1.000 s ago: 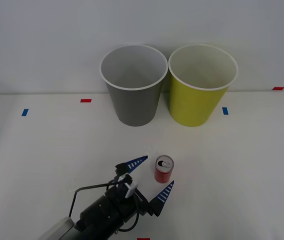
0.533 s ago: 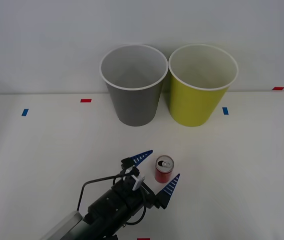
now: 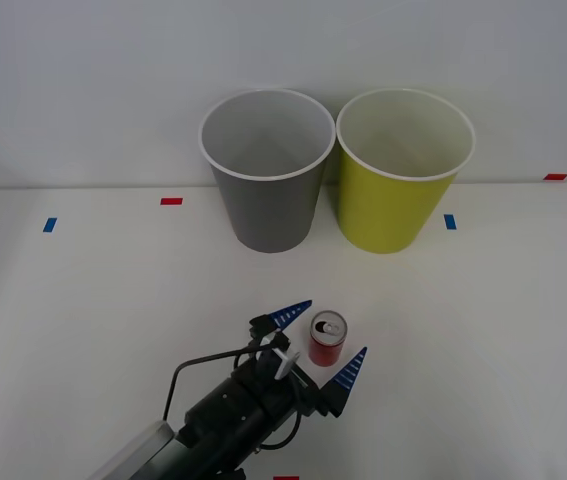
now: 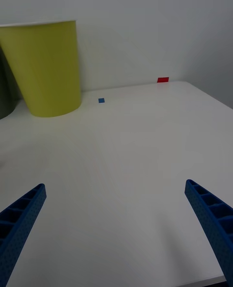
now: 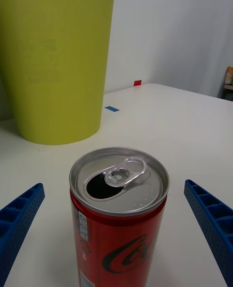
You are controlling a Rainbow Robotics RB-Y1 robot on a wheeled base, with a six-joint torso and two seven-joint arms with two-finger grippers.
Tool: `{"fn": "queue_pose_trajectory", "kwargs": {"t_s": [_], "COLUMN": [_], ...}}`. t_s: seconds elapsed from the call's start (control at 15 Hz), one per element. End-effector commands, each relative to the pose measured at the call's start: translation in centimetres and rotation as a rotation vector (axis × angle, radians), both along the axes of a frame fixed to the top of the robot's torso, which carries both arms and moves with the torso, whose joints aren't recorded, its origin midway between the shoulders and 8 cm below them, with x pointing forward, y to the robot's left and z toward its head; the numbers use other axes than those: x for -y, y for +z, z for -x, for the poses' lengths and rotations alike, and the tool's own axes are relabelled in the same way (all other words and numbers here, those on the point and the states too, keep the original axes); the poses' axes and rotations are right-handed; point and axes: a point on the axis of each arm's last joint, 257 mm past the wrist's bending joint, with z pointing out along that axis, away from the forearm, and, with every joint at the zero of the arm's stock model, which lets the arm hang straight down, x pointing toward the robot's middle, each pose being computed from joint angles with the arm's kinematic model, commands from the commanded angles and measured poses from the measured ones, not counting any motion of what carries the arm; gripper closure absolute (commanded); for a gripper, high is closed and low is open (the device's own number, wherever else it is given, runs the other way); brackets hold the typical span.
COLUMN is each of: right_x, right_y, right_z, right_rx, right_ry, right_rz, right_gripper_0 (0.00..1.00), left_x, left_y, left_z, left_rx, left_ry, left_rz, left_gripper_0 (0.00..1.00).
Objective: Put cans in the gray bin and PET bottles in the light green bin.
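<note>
White counter [image 3: 83, 300], plain wall. Left tool [image 3: 325, 340] spread wide, straddling upright can [image 3: 327, 339]; an off-centre squeeze could tip it. Right tool [image 4: 116, 229] also released.

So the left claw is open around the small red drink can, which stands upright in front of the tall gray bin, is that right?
Not quite: the small red drink can stands in front of the gap between both bins; the front view shows it. The left claw is indeed open around it.
</note>
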Motion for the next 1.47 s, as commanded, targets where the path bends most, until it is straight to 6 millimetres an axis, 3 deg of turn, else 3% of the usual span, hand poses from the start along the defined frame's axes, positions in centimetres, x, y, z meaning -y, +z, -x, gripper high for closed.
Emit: {"fn": "queue_pose_trajectory", "kwargs": {"t_s": [0.07, 0.13, 0.27, 0.33, 1.07, 1.47], "right_x": [0.0, 0.0, 0.0, 0.0, 0.0, 0.0], "right_y": [0.0, 0.0, 0.0, 0.0, 0.0, 0.0], "right_z": [0.0, 0.0, 0.0, 0.0, 0.0, 0.0], "right_rx": [0.000, 0.000, 0.000, 0.000, 0.000, 0.000], "right_ry": [0.000, 0.000, 0.000, 0.000, 0.000, 0.000], "right_rz": [0.000, 0.000, 0.000, 0.000, 0.000, 0.000], "right_gripper_0": [0.00, 0.00, 0.00, 0.00, 0.00, 0.00], "left_x": [0.2, 0.2, 0.4, 0.4, 0.3, -2.0], "left_y": [0.0, 0.1, 0.3, 0.3, 0.1, 5.3], "left_z": [-0.2, -0.4, -0.6, -0.6, -0.8, -3.7], "left_rx": [-0.002, -0.003, 0.002, -0.001, -0.015, -0.037], "left_ry": [0.004, 0.006, 0.006, 0.008, 0.017, 0.160], "left_rz": [-0.003, -0.004, -0.006, -0.005, -0.008, -0.093], "left_gripper_0": [0.09, 0.26, 0.93, 1.00, 1.00, 1.00]}}
